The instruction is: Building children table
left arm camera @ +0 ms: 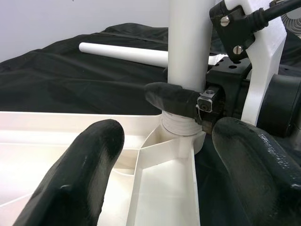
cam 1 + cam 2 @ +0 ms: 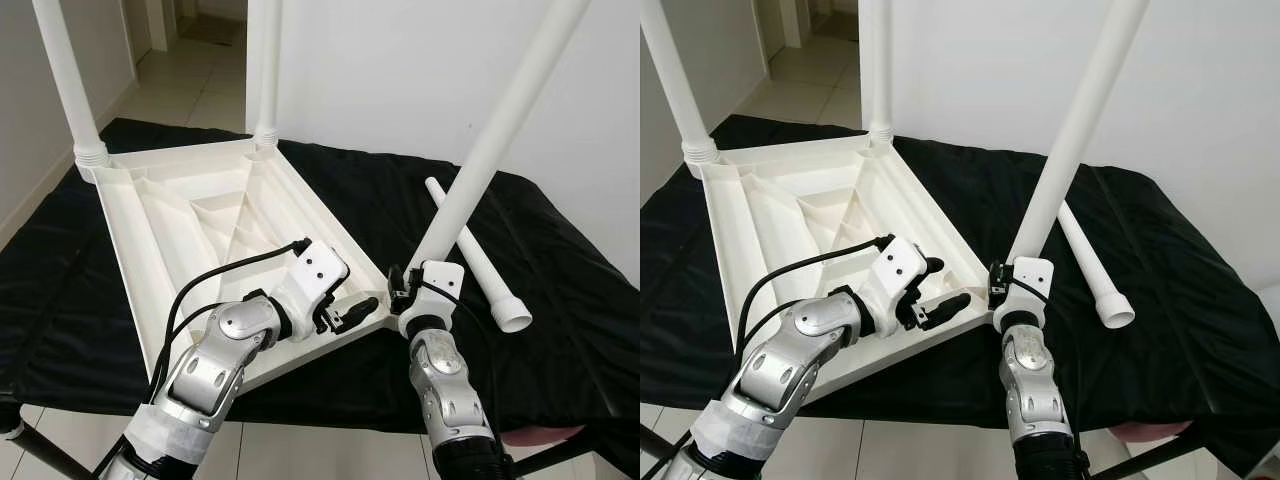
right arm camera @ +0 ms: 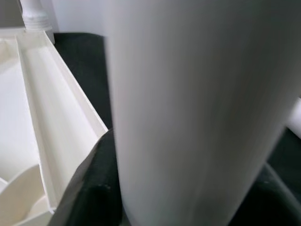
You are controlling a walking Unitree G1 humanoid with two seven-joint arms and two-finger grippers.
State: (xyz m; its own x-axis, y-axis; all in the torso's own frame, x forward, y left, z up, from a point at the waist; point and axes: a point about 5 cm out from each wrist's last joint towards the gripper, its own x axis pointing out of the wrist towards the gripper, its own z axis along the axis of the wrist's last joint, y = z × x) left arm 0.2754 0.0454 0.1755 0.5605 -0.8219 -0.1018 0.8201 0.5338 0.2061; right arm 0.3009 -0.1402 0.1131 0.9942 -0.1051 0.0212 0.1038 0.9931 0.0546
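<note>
The white table top lies upside down on a black cloth. Two white legs stand screwed into its far corners. A third leg leans to the right, its threaded foot sitting at the near right corner socket. My right gripper is shut on this leg just above the foot, with one finger wrapped around it. My left gripper is open at the same corner of the table top, fingers spread either side of the rim. A fourth leg lies loose on the cloth to the right.
The black cloth covers the whole work surface, whose near edge runs just in front of my arms. Tiled floor shows below it. A white wall stands behind, with a hallway at the far left. A pink object peeks out at the lower right.
</note>
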